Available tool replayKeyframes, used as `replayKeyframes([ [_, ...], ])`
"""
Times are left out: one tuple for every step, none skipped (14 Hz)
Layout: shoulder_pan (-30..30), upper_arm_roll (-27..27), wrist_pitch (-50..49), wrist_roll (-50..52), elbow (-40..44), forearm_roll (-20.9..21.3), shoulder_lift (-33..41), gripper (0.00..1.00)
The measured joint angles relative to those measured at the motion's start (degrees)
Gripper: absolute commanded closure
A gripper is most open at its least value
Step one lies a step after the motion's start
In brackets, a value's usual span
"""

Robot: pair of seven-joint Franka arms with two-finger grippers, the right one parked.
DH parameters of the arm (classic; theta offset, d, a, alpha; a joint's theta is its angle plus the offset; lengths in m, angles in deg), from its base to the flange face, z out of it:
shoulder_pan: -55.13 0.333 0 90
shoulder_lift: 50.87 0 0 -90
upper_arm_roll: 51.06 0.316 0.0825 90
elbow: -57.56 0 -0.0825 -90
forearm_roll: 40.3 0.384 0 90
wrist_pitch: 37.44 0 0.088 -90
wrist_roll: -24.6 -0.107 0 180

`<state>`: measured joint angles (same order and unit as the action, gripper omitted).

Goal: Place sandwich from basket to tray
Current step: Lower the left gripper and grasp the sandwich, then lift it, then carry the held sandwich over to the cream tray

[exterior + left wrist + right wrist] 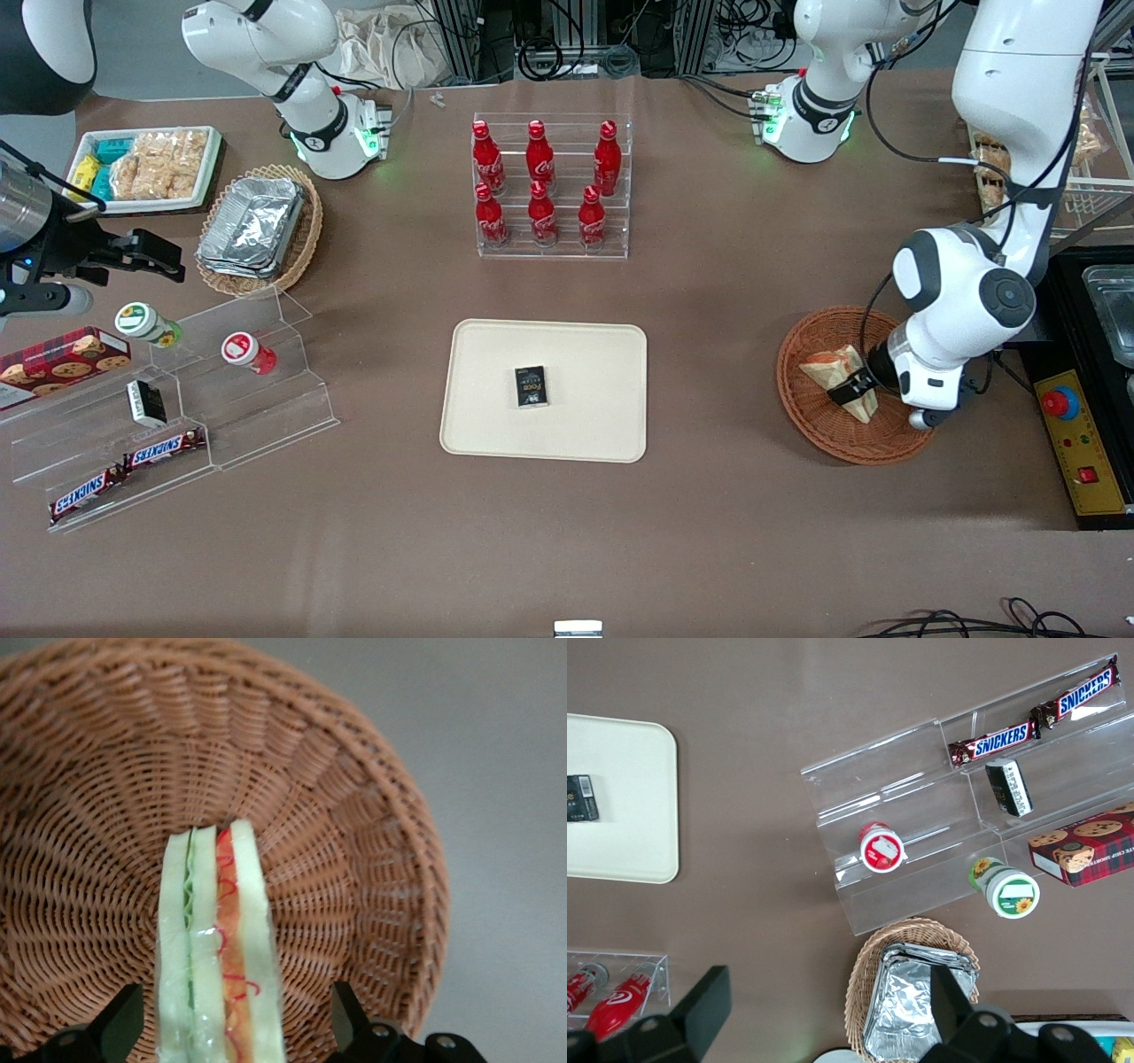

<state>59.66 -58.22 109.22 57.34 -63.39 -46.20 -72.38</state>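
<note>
Down in the basket (811, 425) at the working arm's end of the table: the gripper (852, 386), fingers (120, 1020) spread apart, one on each side of the sandwich (219, 948), with gaps showing, not squeezing. Sandwich standing on edge inside the basket, white bread with green and orange-pink layers in clear wrap.

Near the middle of the table: the tray (496, 425), with a small black box (531, 387) lying on it, white writing too small to read.

Farther from the front camera than the tray: a clear rack (554, 248) holding six red bottles (541, 211) with white Coca-Cola style script.

Toward the parked arm's end: clear plastic steps (266, 416) carrying two bars marked SNICKERS (164, 447), a red-capped cup (247, 352), a green cup (146, 323) with a sunflower lid, and a red plaid cookie box (62, 359).
</note>
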Motion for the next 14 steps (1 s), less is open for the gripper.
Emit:
replayKeyframes([
  [0.0, 0.0, 0.4, 0.0, -0.5, 0.0, 0.0, 0.35],
  [0.0, 0.0, 0.5, 0.0, -0.6, 0.0, 0.0, 0.46],
  [0.0, 0.0, 0.5, 0.0, -0.6, 0.0, 0.0, 0.60],
  [0.0, 0.0, 0.5, 0.0, -0.6, 0.0, 0.0, 0.71],
  [0.0, -0.2, 0.5, -0.2, -0.6, 0.0, 0.2, 0.79],
  [-0.3, -0.4, 0.1, -0.3, -0.5, 0.0, 0.6, 0.83],
  [-0.8, -0.6, -1.0, -0.3, -0.3, 0.0, 1.4, 0.84],
  [-1.5, -0.8, -3.0, -0.3, 0.1, 0.0, 2.5, 0.84],
  [-2.1, -0.8, -5.9, -0.2, 0.9, 0.0, 3.9, 0.84],
  [-2.6, -0.8, -9.5, 0.0, 2.2, 0.0, 5.7, 0.84],
  [-2.8, -0.9, -13.5, 0.0, 3.7, 0.0, 7.6, 0.84],
  [-2.9, -0.9, -17.8, 0.1, 5.4, 0.0, 9.5, 0.84],
  [-2.9, -1.1, -22.4, 0.1, 7.7, 0.0, 11.2, 0.84],
  [-2.9, -1.3, -27.0, 0.5, 10.4, 0.0, 12.4, 0.84],
])
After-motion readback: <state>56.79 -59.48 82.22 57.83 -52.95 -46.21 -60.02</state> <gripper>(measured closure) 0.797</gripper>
